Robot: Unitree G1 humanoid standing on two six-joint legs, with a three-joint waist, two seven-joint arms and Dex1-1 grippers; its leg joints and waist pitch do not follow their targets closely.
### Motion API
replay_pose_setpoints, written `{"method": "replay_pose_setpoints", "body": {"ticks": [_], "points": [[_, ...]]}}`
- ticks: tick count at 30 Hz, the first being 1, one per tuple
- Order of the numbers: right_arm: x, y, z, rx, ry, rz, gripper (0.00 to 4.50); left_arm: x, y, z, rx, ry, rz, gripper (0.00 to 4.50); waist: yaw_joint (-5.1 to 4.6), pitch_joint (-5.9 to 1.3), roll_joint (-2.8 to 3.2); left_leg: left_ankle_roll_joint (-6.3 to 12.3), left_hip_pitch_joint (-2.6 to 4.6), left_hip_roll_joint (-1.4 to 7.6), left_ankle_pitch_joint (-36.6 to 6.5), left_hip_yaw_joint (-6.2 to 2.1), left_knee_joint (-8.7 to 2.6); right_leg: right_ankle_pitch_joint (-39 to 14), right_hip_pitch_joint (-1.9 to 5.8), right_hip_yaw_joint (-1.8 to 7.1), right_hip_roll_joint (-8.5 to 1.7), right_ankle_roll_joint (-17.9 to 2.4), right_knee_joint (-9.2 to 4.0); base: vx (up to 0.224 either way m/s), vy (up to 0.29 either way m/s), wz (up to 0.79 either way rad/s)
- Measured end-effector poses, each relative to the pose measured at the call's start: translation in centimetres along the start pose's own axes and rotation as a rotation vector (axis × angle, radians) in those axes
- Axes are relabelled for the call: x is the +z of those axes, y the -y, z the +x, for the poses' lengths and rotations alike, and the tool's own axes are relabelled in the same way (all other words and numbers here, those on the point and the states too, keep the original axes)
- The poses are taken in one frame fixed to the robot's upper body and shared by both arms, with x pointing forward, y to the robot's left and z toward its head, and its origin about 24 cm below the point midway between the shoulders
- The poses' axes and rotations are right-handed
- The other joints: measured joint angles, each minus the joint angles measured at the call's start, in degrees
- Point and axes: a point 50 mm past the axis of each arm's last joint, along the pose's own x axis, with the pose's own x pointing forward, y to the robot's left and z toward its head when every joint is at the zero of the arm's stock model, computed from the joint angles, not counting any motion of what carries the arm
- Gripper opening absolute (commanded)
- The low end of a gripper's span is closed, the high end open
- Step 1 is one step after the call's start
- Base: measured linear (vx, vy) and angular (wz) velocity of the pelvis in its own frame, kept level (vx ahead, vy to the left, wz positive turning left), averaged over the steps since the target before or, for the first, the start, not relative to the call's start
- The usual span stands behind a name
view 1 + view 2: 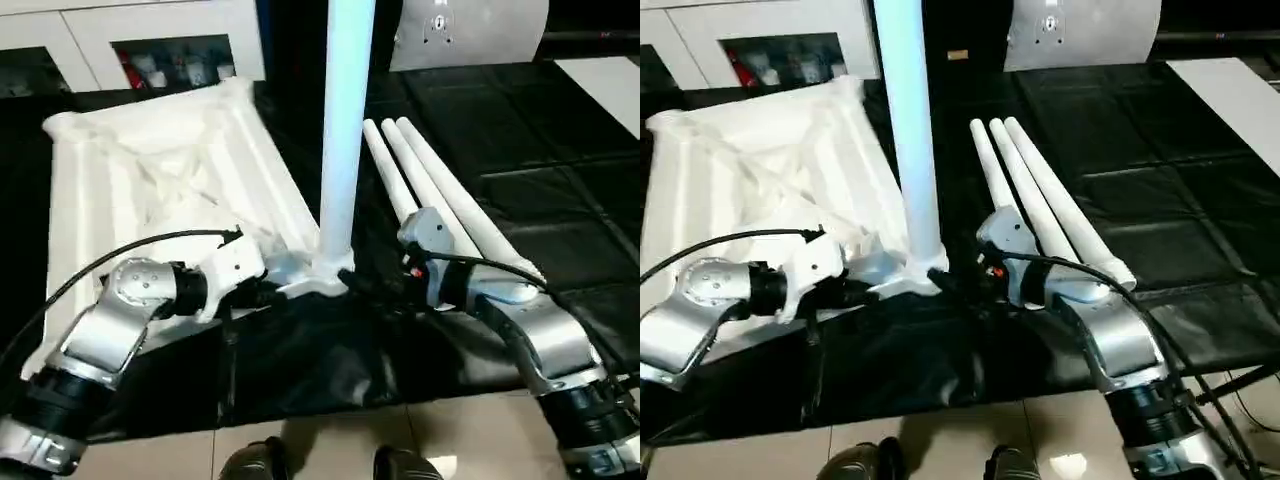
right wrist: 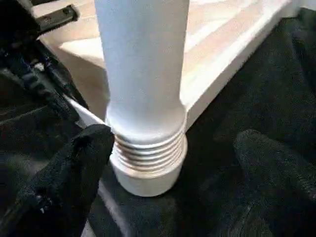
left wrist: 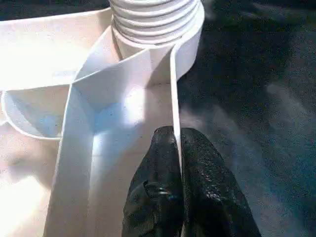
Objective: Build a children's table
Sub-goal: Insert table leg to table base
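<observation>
Left wrist view shows the left gripper (image 3: 178, 163) clenched on a thin stiff rib of the white plastic tabletop (image 1: 130, 170) lying underside-up on black matting, while the right gripper (image 2: 173, 163) gapes around the light, slippery upright white leg (image 1: 340, 150), best grasped low at its threaded collar.

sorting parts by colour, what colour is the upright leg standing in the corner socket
White plastic, like the tabletop; the tall round leg shows best in the right wrist view.

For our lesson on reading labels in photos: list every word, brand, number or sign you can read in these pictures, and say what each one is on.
None can be read.
Grey panel behind the mat: small dark marks, too blurred to read.
Bottles in the cabinet: labels too small to read.
Tabletop, upright leg, three loose legs: plain white, no writing.
</observation>
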Motion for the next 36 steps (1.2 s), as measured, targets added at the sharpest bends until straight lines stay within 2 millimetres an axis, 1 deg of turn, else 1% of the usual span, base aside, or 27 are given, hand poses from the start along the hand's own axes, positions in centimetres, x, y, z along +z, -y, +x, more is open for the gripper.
{"method": "replay_pose_setpoints", "body": {"ticks": [2, 4, 7, 9, 10, 11, 13, 14, 15, 17, 20, 22, 23, 29, 36], "points": [[0.0, 0.0, -0.4, 0.051, -0.019, -0.030, 4.43, -0.1, 0.1, -0.1, -0.037, -0.001, 0.026, 0.00, 0.02, -0.01, -0.02, 0.00, 0.03, 0.00, 0.00, 0.00, 0.06, 0.01, 0.05, 0.00, -0.02, -0.01, 0.05, 0.000, 0.000, 0.00], [-0.1, -0.5, -0.6, 0.140, -0.034, -0.050, 4.43, -0.1, 0.3, -0.2, -0.080, -0.004, 0.051, 0.00, 0.02, -0.01, -0.03, 0.00, 0.03, 0.00, 0.00, 0.00, 0.11, 0.03, 0.06, 0.00, -0.02, -0.04, 0.07, 0.000, 0.000, 0.00], [-0.3, -1.1, -0.3, 0.225, -0.034, -0.044, 4.43, 0.1, 0.6, 0.0, -0.123, 0.003, 0.070, 0.00, 0.04, -0.02, -0.05, 0.01, 0.02, 0.00, 0.00, 0.00, 0.18, 0.05, 0.08, 0.00, -0.03, -0.07, 0.11, 0.000, 0.000, 0.00], [-0.5, -1.0, -0.2, 0.253, -0.042, -0.040, 4.43, 0.2, 0.7, 0.1, -0.144, 0.005, 0.084, 0.00, 0.03, -0.02, -0.06, 0.03, 0.00, 0.00, 0.01, 0.01, 0.24, 0.05, 0.08, 0.00, -0.04, -0.07, 0.13, 0.000, 0.000, 0.00], [-0.5, -0.9, -0.2, 0.261, -0.046, -0.038, 4.17, 0.3, 0.7, 0.1, -0.154, 0.005, 0.090, 0.00, 0.03, -0.02, -0.06, 0.04, -0.01, 0.00, 0.01, 0.02, 0.26, 0.05, 0.08, 0.00, -0.05, -0.07, 0.13, 0.000, 0.000, 0.00], [-0.4, -0.8, -0.1, 0.271, -0.047, -0.039, 4.17, 0.3, 0.8, 0.2, -0.160, 0.006, 0.096, 0.00, 0.03, -0.03, -0.06, 0.04, -0.01, 0.00, 0.01, 0.02, 0.29, 0.05, 0.09, -0.01, -0.05, -0.07, 0.14, 0.000, 0.000, 0.00], [-0.3, -0.6, 0.1, 0.292, -0.053, -0.039, 3.97, 0.3, 0.7, 0.2, -0.173, 0.005, 0.105, 0.00, 0.04, -0.03, -0.07, 0.05, -0.01, 0.01, 0.01, 0.02, 0.32, 0.05, 0.09, -0.01, -0.05, -0.07, 0.16, 0.000, 0.000, 0.00], [-0.3, -0.6, 0.2, 0.303, -0.054, -0.038, 3.97, 0.3, 0.6, 0.3, -0.178, 0.003, 0.108, 0.00, 0.05, -0.03, -0.07, 0.05, -0.01, 0.02, 0.01, 0.02, 0.33, 0.05, 0.09, -0.01, -0.05, -0.08, 0.18, 0.000, 0.000, 0.00], [-0.3, -0.6, 0.4, 0.311, -0.052, -0.034, 3.71, 0.4, 0.6, 0.3, -0.181, 0.002, 0.113, 0.00, 0.05, -0.04, -0.08, 0.05, -0.01, 0.02, 0.01, 0.02, 0.36, 0.05, 0.09, -0.02, -0.05, -0.08, 0.20, 0.000, 0.000, 0.00], [-0.4, -0.5, 0.6, 0.325, -0.054, -0.029, 3.60, 0.4, 0.5, 0.3, -0.182, 0.001, 0.117, 0.00, 0.10, -0.04, -0.09, 0.05, -0.02, 0.03, 0.01, 0.03, 0.39, 0.05, 0.08, -0.01, -0.06, -0.08, 0.24, 0.000, 0.000, 0.00], [-0.5, -0.5, 0.8, 0.344, -0.057, -0.021, 3.27, 0.4, 0.5, 0.4, -0.183, 0.001, 0.122, 0.00, 0.13, -0.08, -0.16, 0.05, -0.02, 0.04, 0.01, 0.03, 0.43, 0.05, 0.08, -0.02, -0.07, -0.08, 0.32, 0.000, 0.000, 0.00], [-0.7, -0.5, 0.8, 0.356, -0.060, -0.011, 3.15, 0.4, 0.5, 0.4, -0.184, 0.000, 0.122, 0.00, 0.17, -0.09, -0.18, 0.05, -0.02, 0.04, 0.01, 0.03, 0.44, 0.05, 0.08, -0.02, -0.07, -0.08, 0.34, 0.000, 0.000, 0.00], [-0.7, -0.5, 0.8, 0.358, -0.060, -0.010, 2.94, 0.4, 0.5, 0.4, -0.185, 0.000, 0.122, 0.00, 0.16, -0.09, -0.18, 0.05, -0.02, 0.04, 0.01, 0.03, 0.46, 0.05, 0.08, -0.01, -0.07, -0.08, 0.36, 0.000, 0.000, 0.00], [-0.7, -0.3, 1.0, 0.367, -0.056, -0.009, 2.73, 0.4, 0.4, 0.4, -0.189, -0.002, 0.120, 0.00, 0.14, -0.13, -0.24, 0.05, -0.01, 0.06, 0.01, 0.03, 0.53, 0.05, 0.08, -0.02, -0.07, -0.08, 0.44, 0.000, 0.000, 0.00], [-0.9, -0.7, 1.2, 0.368, -0.042, 0.004, 2.70, 0.2, 0.5, 0.3, -0.187, -0.001, 0.109, 0.00, 0.11, -0.19, -0.34, 0.05, -0.01, 0.09, 0.01, 0.03, 0.55, 0.05, 0.07, -0.03, -0.07, -0.08, 0.48, 0.000, 0.000, 0.00]]}}
